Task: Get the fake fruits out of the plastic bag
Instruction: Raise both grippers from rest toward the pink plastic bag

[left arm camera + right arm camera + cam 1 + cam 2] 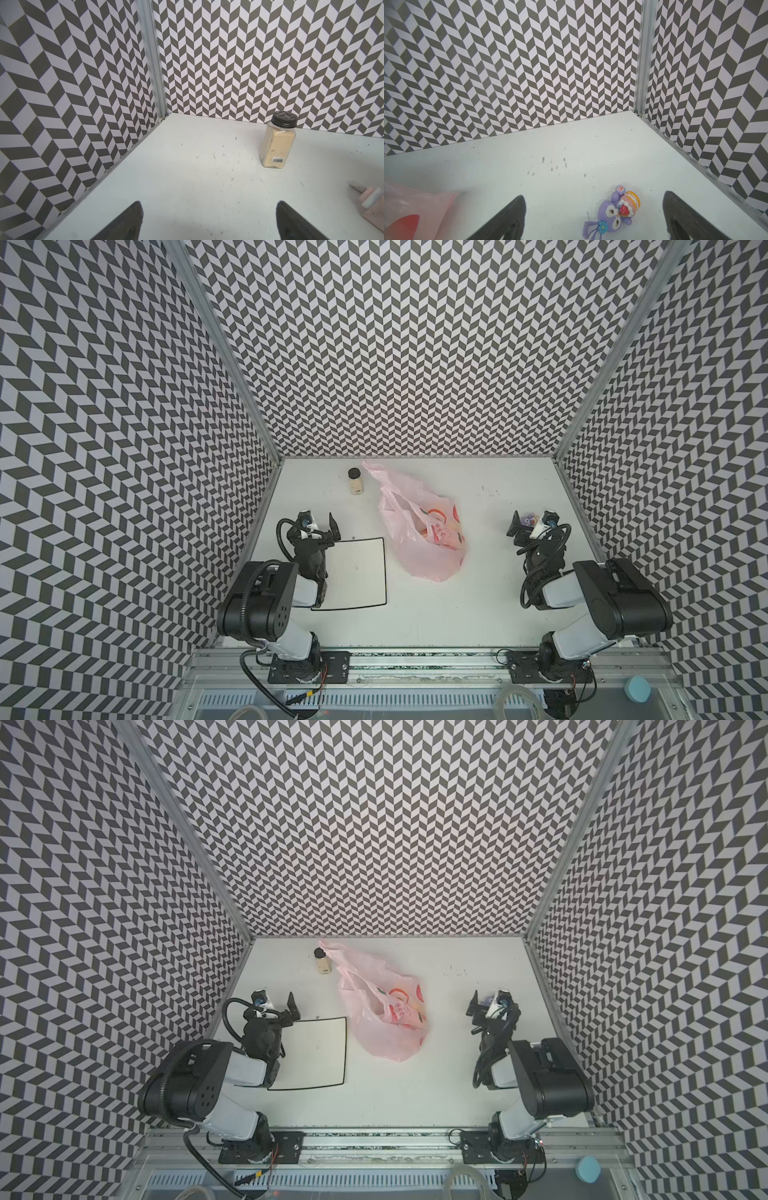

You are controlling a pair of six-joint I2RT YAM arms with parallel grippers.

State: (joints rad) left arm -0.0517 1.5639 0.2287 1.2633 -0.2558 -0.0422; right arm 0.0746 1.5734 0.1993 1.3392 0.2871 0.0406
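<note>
Pink plastic bag [419, 531] slumped on tabletop [457, 614], fake fruits [424, 531] bunched inside. Left fingers [128, 222], right fingers [508, 218] spread empty, flanking for access

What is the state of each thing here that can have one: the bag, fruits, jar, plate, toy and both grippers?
plastic bag: lying crinkled on the table, not held.
fake fruits: inside the bag, seen only dimly through it.
jar: upright, lid on.
plate: flat on the table, nothing on its visible part.
toy figure: lying on the table, not held.
left gripper: open, holding nothing.
right gripper: open, holding nothing.
</note>
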